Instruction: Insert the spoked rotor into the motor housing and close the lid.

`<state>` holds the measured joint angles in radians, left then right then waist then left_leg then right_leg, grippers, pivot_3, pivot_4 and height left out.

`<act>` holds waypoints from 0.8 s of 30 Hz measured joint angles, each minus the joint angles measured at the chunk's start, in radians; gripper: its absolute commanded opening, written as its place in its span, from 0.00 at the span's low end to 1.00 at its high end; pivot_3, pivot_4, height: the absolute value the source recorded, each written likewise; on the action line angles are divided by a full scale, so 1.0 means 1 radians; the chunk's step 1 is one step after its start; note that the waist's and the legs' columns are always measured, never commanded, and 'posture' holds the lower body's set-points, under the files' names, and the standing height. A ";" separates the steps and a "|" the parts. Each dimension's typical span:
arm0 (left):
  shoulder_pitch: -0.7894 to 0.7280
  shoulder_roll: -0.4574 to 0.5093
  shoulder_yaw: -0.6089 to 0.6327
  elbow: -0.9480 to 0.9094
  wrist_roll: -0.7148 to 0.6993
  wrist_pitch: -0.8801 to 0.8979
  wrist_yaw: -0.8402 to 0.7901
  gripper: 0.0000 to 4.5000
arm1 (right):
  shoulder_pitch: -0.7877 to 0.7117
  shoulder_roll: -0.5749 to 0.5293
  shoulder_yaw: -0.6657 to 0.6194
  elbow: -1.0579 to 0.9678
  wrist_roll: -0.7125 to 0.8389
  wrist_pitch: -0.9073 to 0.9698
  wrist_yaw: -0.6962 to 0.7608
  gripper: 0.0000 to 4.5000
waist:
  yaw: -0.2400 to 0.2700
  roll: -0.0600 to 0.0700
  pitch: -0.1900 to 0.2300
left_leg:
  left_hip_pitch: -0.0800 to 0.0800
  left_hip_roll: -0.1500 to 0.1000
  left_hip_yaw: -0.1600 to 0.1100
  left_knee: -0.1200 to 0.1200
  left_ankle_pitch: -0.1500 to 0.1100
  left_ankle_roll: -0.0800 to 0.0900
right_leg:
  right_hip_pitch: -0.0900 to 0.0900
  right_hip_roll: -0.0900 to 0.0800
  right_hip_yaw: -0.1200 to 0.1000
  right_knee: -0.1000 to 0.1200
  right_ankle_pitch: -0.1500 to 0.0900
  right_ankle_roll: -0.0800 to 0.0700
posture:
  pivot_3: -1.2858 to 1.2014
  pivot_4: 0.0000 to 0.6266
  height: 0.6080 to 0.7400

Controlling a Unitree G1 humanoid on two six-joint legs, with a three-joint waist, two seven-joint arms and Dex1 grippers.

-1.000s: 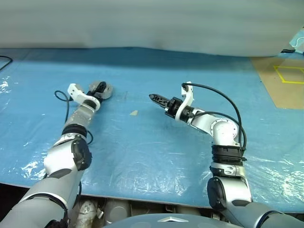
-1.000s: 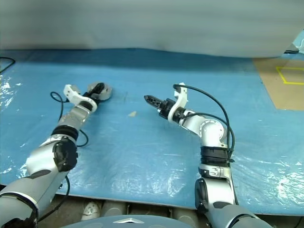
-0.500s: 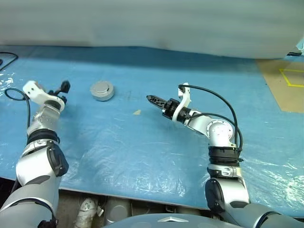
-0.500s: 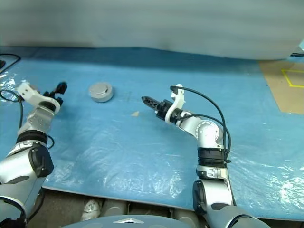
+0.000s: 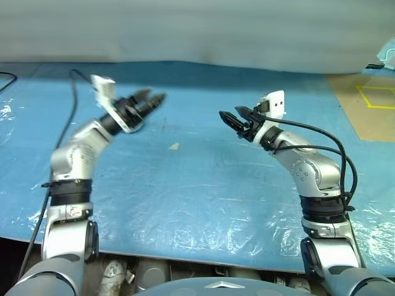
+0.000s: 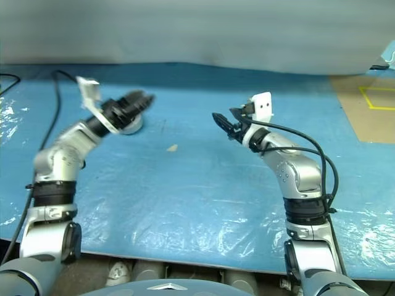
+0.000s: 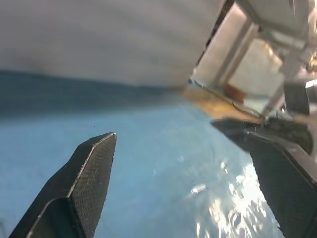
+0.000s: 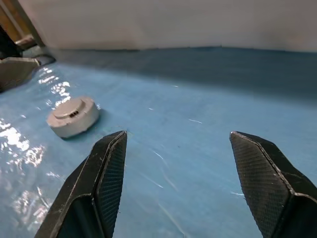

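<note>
Resting on the blue plastic sheet (image 5: 185, 191), the motor housing (image 8: 73, 117) sits closed, with the lid (image 8: 69, 108) seated on top as a smaller raised silver disc. In the right wrist view the assembly is a squat grey-silver round body lying flat on the sheet, apart from both grippers. From the head views it is mostly hidden behind the left gripper (image 5: 151, 100), with just a pale edge showing under the fingers. The spoked rotor cannot be made out as a separate part; whether it sits inside the housing cannot be told.

Left gripper: raised off the sheet, pointing roughly level toward the middle of the work area, blurred in the head views. The left wrist view shows its two black fingers (image 7: 84, 186) standing wide apart with nothing between them.

Right gripper (image 5: 233, 116): also raised above the sheet, pointing toward the robot's left, facing the left gripper across a clear gap. Its fingers (image 8: 101, 191) are spread apart and hold nothing; the right wrist view shows bare sheet between them and the housing lying farther off to the left.

A small tan scrap (image 5: 174, 147) lies on the sheet between the two arms, nearer the left one. A brown floor area with yellow tape (image 5: 376, 95) lies past the sheet's edge on the robot's right. A pale grey wall (image 5: 197, 31) borders the far side of the sheet.
</note>
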<state>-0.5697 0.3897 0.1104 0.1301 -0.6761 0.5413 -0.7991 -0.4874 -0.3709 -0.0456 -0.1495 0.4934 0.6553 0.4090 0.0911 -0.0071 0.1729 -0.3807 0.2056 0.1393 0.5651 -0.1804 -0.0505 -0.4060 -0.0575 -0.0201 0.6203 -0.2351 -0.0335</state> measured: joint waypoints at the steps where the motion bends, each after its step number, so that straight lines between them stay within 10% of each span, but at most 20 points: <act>1: 0.006 -0.016 -0.015 0.000 0.007 0.000 -0.005 0.97 | 0.010 -0.004 0.007 -0.012 -0.020 -0.007 -0.003 0.76 | 0.001 0.000 0.000 | 0.000 0.000 0.000 0.000 0.000 0.000 | 0.000 0.000 0.000 0.000 0.000 0.000 | 0.52 0.24 1.00; 24: -0.005 -0.118 -0.074 0.102 0.142 -0.167 -0.036 0.97 | 0.104 0.039 0.032 -0.047 -0.247 -0.092 -0.128 0.76 | 0.001 0.002 0.000 | 0.003 -0.001 0.005 -0.001 0.000 0.000 | 0.000 0.000 0.006 0.000 0.000 0.000 | 0.52 0.24 1.00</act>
<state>-0.5745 0.2716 0.0365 0.2317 -0.5341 0.3747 -0.8350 -0.3831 -0.3315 -0.0138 -0.1961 0.2462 0.5635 0.2809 0.0918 -0.0056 0.1733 -0.3772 0.2049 0.1446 0.5638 -0.1804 -0.0503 -0.4061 -0.0573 -0.0144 0.6202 -0.2350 -0.0333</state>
